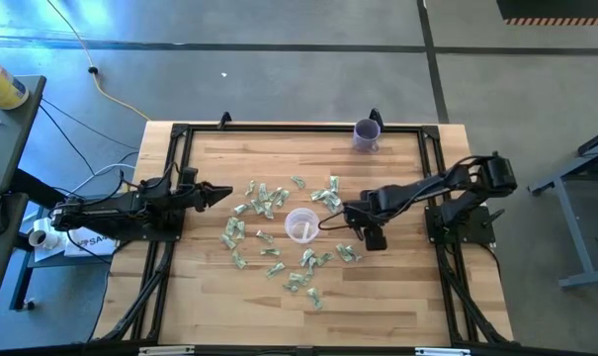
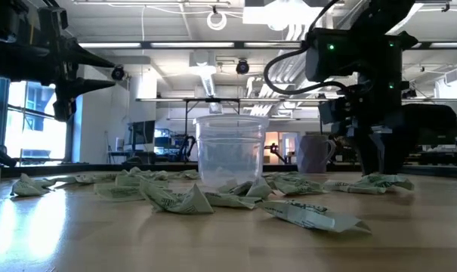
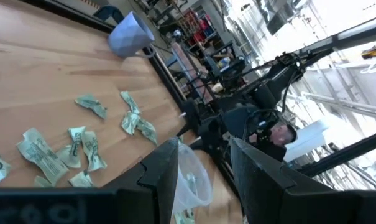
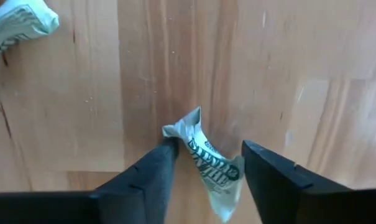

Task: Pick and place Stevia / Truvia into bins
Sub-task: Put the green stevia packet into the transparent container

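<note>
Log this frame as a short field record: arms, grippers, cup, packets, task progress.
left arm: waits at the table's left edge, left gripper open, empty
right arm: reaches to the table centre, right gripper open, low over the wood
target: one crinkled pale green and white paper sweetener packet lying between the right fingers, not yet clamped
bin: small round clear plastic cup, upright, mid-table, just left of the right gripper
other packets: many scattered packets around the cup
cup contents: nearly empty
bystander: purple cup at the far edge
</note>
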Available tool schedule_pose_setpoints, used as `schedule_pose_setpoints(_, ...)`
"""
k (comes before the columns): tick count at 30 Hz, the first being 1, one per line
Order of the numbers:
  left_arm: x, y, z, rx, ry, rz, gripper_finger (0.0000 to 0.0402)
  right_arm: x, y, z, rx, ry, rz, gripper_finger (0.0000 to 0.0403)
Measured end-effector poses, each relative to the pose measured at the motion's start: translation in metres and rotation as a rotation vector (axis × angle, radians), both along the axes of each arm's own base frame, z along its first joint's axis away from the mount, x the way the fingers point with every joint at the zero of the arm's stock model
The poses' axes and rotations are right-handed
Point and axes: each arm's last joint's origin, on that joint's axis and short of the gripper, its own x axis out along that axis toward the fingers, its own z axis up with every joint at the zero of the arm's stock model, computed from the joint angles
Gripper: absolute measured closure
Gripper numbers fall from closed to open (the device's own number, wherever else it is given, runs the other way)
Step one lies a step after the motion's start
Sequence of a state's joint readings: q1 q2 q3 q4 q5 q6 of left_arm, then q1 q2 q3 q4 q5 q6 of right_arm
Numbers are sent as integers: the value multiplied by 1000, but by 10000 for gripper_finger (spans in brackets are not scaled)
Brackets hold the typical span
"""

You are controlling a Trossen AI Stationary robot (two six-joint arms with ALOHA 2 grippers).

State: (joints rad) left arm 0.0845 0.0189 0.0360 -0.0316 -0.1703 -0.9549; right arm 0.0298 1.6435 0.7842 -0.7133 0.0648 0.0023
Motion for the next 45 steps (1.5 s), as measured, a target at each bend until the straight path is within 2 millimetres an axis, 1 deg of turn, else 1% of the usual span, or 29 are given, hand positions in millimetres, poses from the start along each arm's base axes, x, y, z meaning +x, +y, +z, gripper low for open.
schedule_pose_setpoints(4, 0, 0, 0, 0, 1, 0, 220, -1, 1, 1, 12, -6, -65, 308)
schedule_pose_setpoints(7, 0, 0, 0, 1, 1, 0, 220, 0, -1, 1, 64, -8, -197, 373)
schedule_pose_setpoints(9, 0, 0, 0, 1, 1, 0, 220, 6, -1, 8, 89, -32, -297, 393)
schedule_pose_setpoints(11, 0, 0, 0, 1, 1, 1, 220, 15, 0, 20, 99, -84, -374, 388)
schedule_pose_setpoints(12, 0, 0, 0, 2, 1, 0, 220, 23, 0, 32, 100, -143, -403, 386)
schedule_pose_setpoints(14, 0, 0, 0, 4, 2, 0, 220, 42, 2, 71, 112, -325, -435, 391)
schedule_pose_setpoints(16, 0, 0, 0, 8, 3, 1, 220, 54, 4, 107, 112, -463, -435, 398)
schedule_pose_setpoints(17, 0, 0, 0, 8, 3, 3, 220, 59, 4, 121, 107, -517, -428, 398)
schedule_pose_setpoints(19, 0, 0, 0, 8, 3, 4, 220, 69, 2, 143, 110, -605, -427, 393)
schedule_pose_setpoints(21, 0, 0, 0, 8, 3, 4, 220, 83, -3, 155, 153, -668, -420, 392)
schedule_pose_setpoints(22, 0, 0, 0, 8, 3, 4, 220, 90, -5, 155, 179, -667, -418, 392)
schedule_pose_setpoints(24, 0, 0, 0, 11, 4, 4, 220, 103, -8, 146, 206, -630, -411, 395)
schedule_pose_setpoints(27, 0, 0, 0, 33, 11, 5, 220, 127, -7, 132, 219, -584, -379, 400)
schedule_pose_setpoints(31, 0, 0, 0, 33, 13, 6, 220, 149, -3, 133, 212, -580, -340, 398)
schedule_pose_setpoints(34, 0, 0, 0, 33, 13, 3, 220, 156, -1, 130, 200, -554, -314, 400)
schedule_pose_setpoints(37, 0, 0, 0, 33, 13, 2, 220, 157, -1, 127, 211, -530, -282, 400)
schedule_pose_setpoints(41, 0, 0, 0, 33, 14, -17, 220, 158, 0, 114, 209, -468, -269, 401)
schedule_pose_setpoints(45, 0, -1, -1, 32, 15, -32, 220, 159, -1, 114, 179, -483, -275, 401)
